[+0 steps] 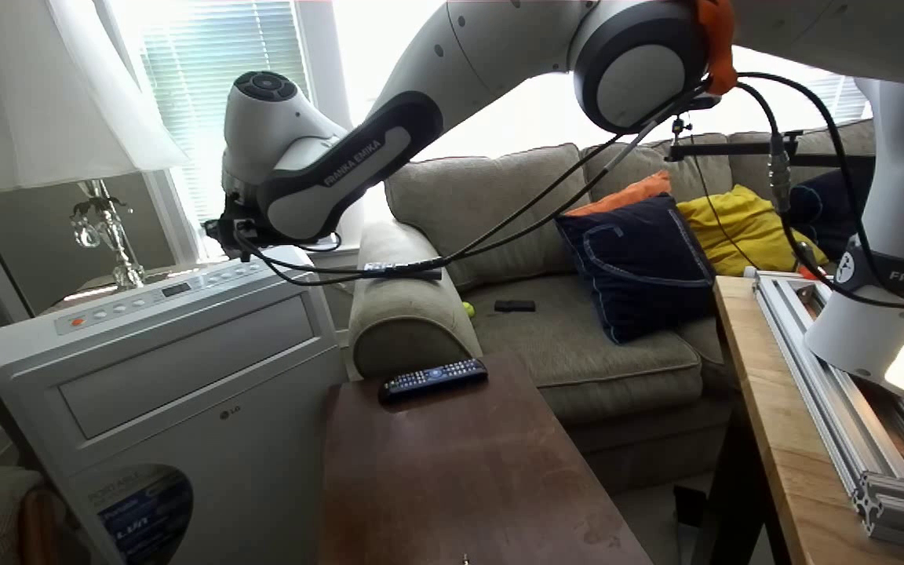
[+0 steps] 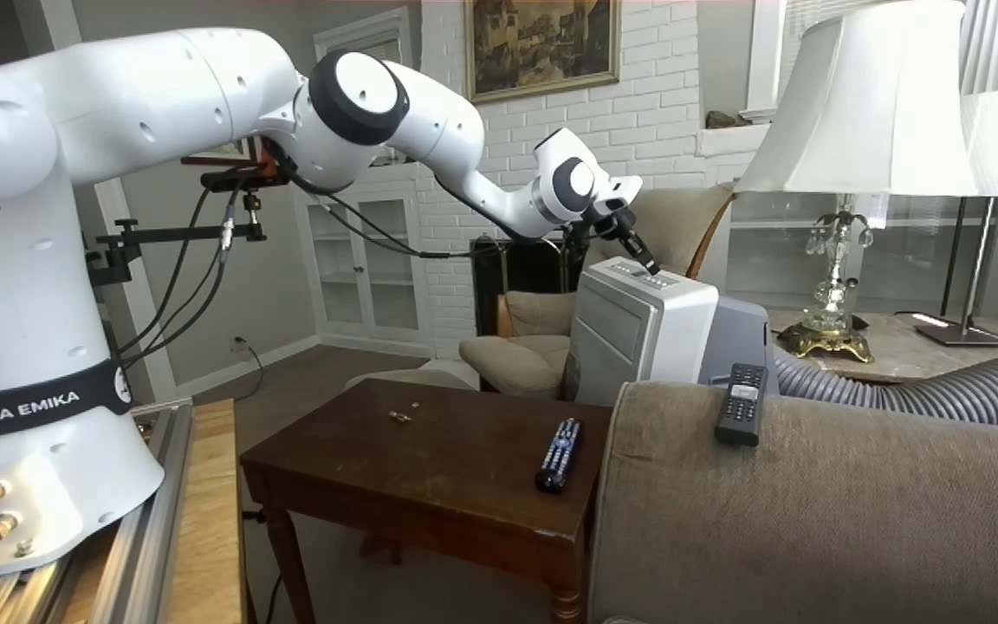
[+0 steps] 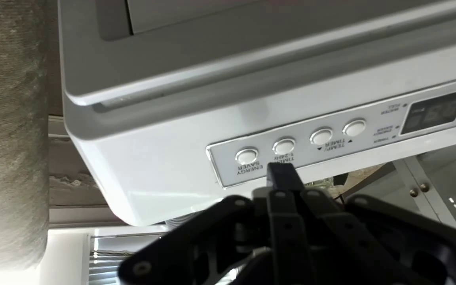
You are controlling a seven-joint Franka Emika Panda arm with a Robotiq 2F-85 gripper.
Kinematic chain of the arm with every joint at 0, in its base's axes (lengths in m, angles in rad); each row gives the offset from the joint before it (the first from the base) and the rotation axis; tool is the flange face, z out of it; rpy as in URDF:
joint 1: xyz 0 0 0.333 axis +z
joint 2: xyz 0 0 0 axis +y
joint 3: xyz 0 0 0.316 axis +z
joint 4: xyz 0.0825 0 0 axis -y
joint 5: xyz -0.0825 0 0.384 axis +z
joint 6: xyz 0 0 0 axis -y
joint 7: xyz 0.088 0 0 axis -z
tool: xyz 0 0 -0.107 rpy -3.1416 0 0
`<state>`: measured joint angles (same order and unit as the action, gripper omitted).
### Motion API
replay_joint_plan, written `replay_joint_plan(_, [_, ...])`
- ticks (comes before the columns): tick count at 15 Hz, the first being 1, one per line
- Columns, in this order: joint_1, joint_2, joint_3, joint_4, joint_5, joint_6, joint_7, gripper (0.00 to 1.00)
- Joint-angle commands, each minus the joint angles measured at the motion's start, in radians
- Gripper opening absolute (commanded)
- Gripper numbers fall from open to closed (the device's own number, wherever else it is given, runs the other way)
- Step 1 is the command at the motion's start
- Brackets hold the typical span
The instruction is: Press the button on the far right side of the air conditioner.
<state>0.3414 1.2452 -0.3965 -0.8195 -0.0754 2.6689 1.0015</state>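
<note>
I have the gripper (image 3: 286,178) over the air conditioner (image 1: 201,400), tilted downward, its two sides pressed together. In my wrist view its tip covers part of the label next to the timer button (image 3: 284,147); I cannot tell whether it touches the panel (image 3: 226,165). The energy saver button (image 3: 247,156) is the last in the row, at the end of the air conditioner nearest the sofa arm (image 2: 811,537). Farther along the air conditioner's top I see two arrow buttons (image 3: 322,136), then a small dark display (image 3: 436,111). In both exterior views a brown table (image 2: 430,468), with a remote control (image 2: 559,455) lying on it, stands just beside the air conditioner. A white-shaded lamp (image 2: 854,130) stands near the air conditioner's back.
</note>
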Motion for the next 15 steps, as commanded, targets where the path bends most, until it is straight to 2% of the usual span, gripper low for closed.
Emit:
replay_joint_plan(1, [-0.014, 0.033, -0.012, 0.048, -0.044, -0.004, 0.066, 0.0])
replay_joint_plan(15, [-0.014, 0.071, -0.044, 0.082, -0.08, -0.008, 0.143, 0.0])
